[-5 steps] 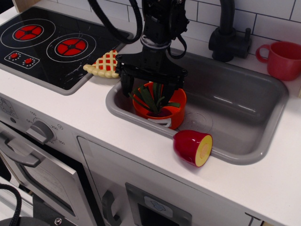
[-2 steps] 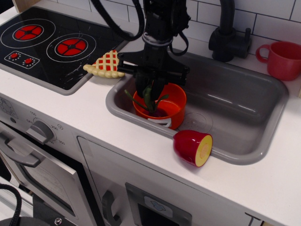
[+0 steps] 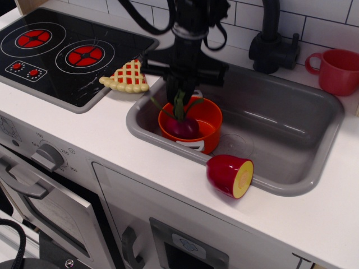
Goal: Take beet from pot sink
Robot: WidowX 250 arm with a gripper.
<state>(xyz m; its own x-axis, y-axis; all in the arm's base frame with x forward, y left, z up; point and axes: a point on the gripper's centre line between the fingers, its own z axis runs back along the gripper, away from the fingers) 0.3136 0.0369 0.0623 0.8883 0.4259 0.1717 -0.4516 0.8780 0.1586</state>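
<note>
The orange pot [image 3: 197, 128] stands at the left end of the grey sink [image 3: 291, 134]. My black gripper [image 3: 182, 89] hangs straight over the pot and is shut on the green leaf stalks of the beet [image 3: 180, 125]. The dark magenta bulb hangs at about the pot's rim height, lifted off its floor. The stalks fan out just below my fingers.
A red halved fruit [image 3: 230, 175] with a yellow cut face lies on the sink's front rim. A pie slice [image 3: 126, 77] lies beside the stove [image 3: 61, 53]. A black faucet [image 3: 274, 45] and a pinkish-red mug [image 3: 339, 71] stand behind the sink.
My gripper went from open around the leaves to shut on them, then rose. The beet has come up with it, its bulb now showing at the pot's rim.
</note>
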